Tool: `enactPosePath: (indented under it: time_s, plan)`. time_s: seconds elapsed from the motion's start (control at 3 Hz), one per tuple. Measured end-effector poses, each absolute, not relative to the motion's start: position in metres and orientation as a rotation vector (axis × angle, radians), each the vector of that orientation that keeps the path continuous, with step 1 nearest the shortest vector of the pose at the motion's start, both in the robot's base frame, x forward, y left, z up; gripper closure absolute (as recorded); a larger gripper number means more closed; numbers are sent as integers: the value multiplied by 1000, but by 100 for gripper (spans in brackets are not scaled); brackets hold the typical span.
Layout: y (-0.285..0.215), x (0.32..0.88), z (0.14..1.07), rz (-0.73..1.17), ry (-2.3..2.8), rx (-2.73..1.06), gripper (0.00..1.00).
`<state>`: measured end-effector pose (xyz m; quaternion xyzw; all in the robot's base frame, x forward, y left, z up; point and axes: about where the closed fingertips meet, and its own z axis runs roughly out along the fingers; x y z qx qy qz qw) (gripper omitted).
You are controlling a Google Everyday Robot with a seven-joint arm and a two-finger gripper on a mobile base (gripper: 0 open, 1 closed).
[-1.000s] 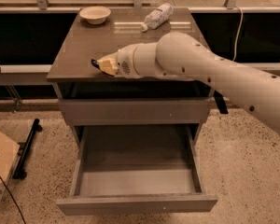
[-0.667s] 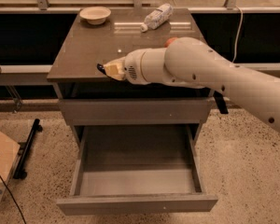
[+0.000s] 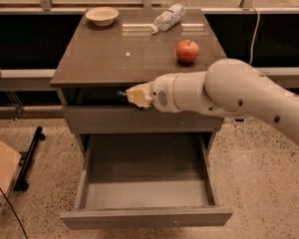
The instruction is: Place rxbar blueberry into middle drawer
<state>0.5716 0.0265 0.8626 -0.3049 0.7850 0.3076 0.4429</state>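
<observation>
My gripper (image 3: 129, 94) is at the end of the big white arm, just in front of the table's front edge and level with the gap under the top. It is shut on a small dark flat thing, the rxbar blueberry (image 3: 121, 93), of which only a dark end shows past the cream fingers (image 3: 138, 95). The middle drawer (image 3: 147, 192) is pulled open below it, with a pale grey bare floor and tall side walls. The gripper is well above the drawer's back part.
On the brown table top (image 3: 114, 54) stand a red apple (image 3: 188, 51), a lying clear plastic bottle (image 3: 168, 17) and a pale bowl (image 3: 101, 15). A closed flat grey front panel (image 3: 104, 119) sits above the open drawer. A cardboard box (image 3: 0, 173) stands on the floor at left.
The gripper with the dark bar has come forward and down from over the table top's front edge to in front of it. The arm has swung aside and uncovered the apple.
</observation>
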Motion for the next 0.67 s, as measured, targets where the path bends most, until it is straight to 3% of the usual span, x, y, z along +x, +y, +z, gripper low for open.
enactPosePath:
  time_s: [0.67]
  plan:
    - [-13, 552, 800, 808, 2113, -621, 100]
